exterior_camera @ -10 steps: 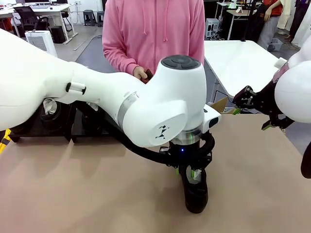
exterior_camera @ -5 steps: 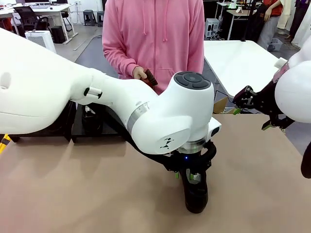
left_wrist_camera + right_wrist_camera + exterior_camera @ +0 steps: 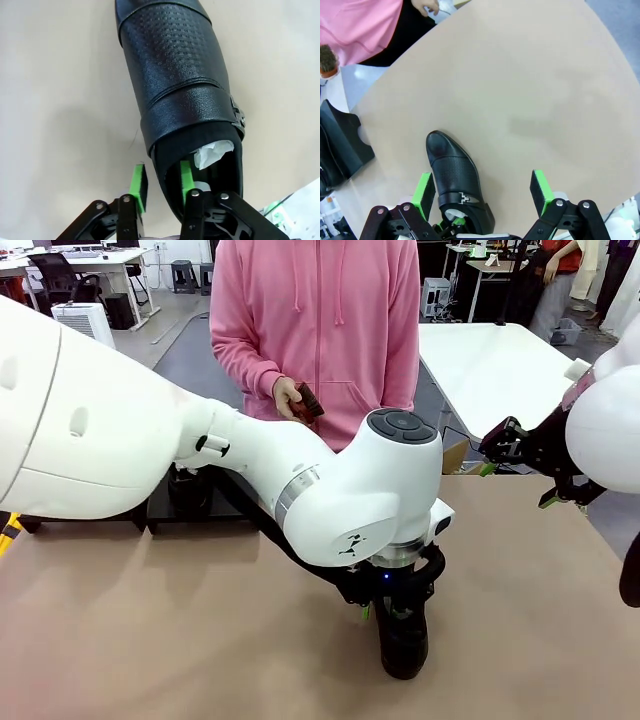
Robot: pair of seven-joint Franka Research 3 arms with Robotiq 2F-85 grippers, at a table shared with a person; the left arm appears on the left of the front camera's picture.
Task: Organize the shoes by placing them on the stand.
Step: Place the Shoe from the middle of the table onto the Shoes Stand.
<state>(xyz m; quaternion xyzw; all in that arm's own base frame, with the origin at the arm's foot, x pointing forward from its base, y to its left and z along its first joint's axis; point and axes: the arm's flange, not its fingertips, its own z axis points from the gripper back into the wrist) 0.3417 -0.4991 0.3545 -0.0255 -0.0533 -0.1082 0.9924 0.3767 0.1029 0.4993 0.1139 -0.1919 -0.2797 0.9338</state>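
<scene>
Front view: left gripper (image 3: 397, 612) lowered onto a glossy black shoe (image 3: 403, 640) standing on the tan table (image 3: 150, 640), toe toward the camera. Bulky white left arm (image 3: 200, 470) across most of the frame, hiding the grip itself. Behind the arm, part of the black stand (image 3: 185, 502) at the table's far left, with a dark shoe shape on it, too hidden to make out. Beyond, a person in a pink hoodie (image 3: 320, 320), one hand (image 3: 288, 395) holding a small brown object (image 3: 309, 401). Right gripper (image 3: 520, 455) raised at the right edge, well apart from the shoe.

Left wrist view: the detail hidden from the front. One green pad (image 3: 186, 179) inside the shoe's opening beside the white crumpled paper (image 3: 212, 152), the other pad (image 3: 136, 184) outside the heel wall; fingers straddling the rim, narrowed around it, firmness of the pinch not discernible. Perforated toe, strap and metal buckle (image 3: 238, 114) on the shoe's upper.

Right wrist view: own fingers (image 3: 425, 192) spread wide with nothing between them, looking down on the same shoe (image 3: 452, 172) from above, plus a corner of the stand (image 3: 342, 142) at the left edge.
</scene>
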